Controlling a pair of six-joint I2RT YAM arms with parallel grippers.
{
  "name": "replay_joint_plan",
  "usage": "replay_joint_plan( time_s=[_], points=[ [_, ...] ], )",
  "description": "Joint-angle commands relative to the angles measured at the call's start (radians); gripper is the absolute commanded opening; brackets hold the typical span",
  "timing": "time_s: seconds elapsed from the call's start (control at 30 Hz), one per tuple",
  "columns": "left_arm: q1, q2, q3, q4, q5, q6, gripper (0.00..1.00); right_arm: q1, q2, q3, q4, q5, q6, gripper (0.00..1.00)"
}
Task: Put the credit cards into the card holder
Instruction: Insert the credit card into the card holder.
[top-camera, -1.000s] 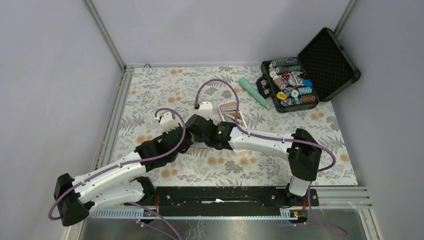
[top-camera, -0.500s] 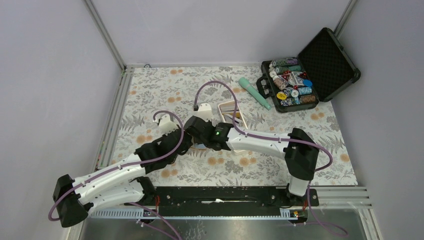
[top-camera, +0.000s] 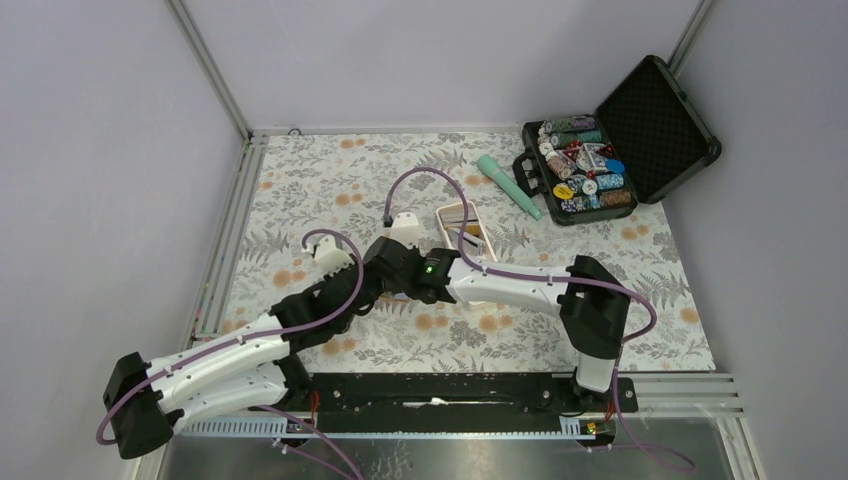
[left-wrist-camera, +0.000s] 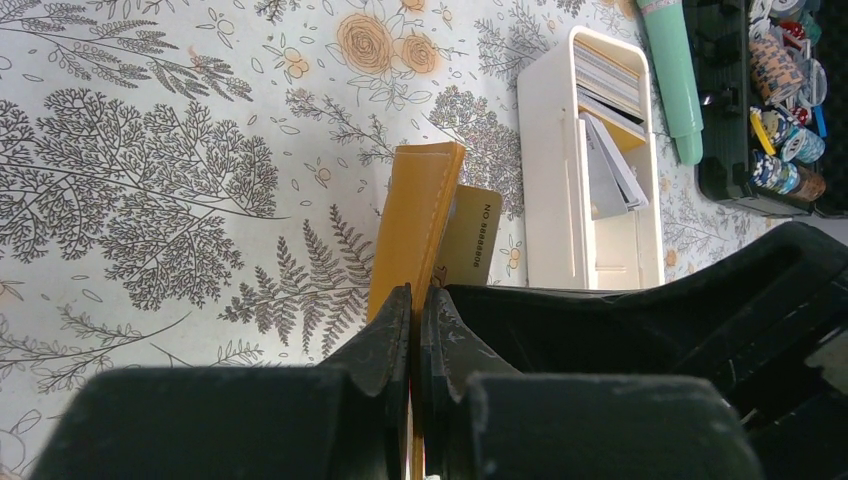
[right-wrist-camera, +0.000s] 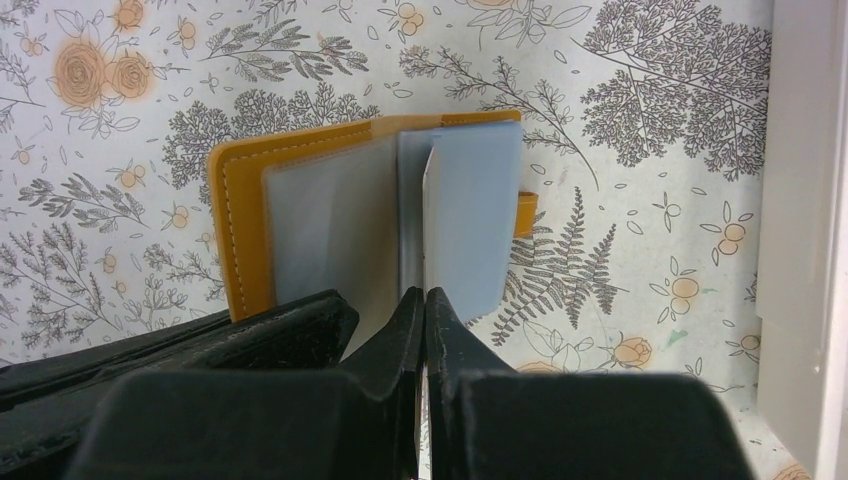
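Note:
The orange card holder (right-wrist-camera: 243, 215) is held open above the flowered cloth, its light blue clear pockets (right-wrist-camera: 470, 220) fanned out. My left gripper (left-wrist-camera: 415, 295) is shut on the orange cover (left-wrist-camera: 415, 215), seen edge-on. My right gripper (right-wrist-camera: 425, 295) is shut on a thin card (right-wrist-camera: 427, 215), held edge-on among the pockets. From the left wrist that card (left-wrist-camera: 466, 235) looks tan with printed digits. More credit cards (left-wrist-camera: 608, 80) stand in a white tray. From above, both grippers meet at mid-table (top-camera: 385, 280) and hide the holder.
The long white tray (left-wrist-camera: 545, 170) lies just right of the holder. A teal cylinder (top-camera: 508, 183) lies behind it. An open black case of poker chips (top-camera: 585, 170) sits at the back right. A metal rail (top-camera: 225, 240) runs along the left edge.
Both arms have come down slightly together, keeping their grips. Neither gripper has opened.

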Motion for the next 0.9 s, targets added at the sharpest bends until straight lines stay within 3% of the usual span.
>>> replay_joint_plan(
  time_s=[0.0, 0.6, 0.87],
  points=[
    [-0.003, -0.018, -0.016, 0.129, -0.03, -0.034, 0.0, 0.013, 0.031, 0.048, -0.02, -0.026, 0.029, 0.0],
    [-0.002, -0.051, -0.103, 0.203, 0.032, -0.075, 0.0, 0.012, 0.112, 0.09, -0.019, 0.012, 0.007, 0.0],
    [0.073, -0.074, -0.233, 0.297, 0.153, -0.124, 0.0, 0.012, 0.13, 0.087, -0.019, 0.027, -0.032, 0.0]
  ],
)
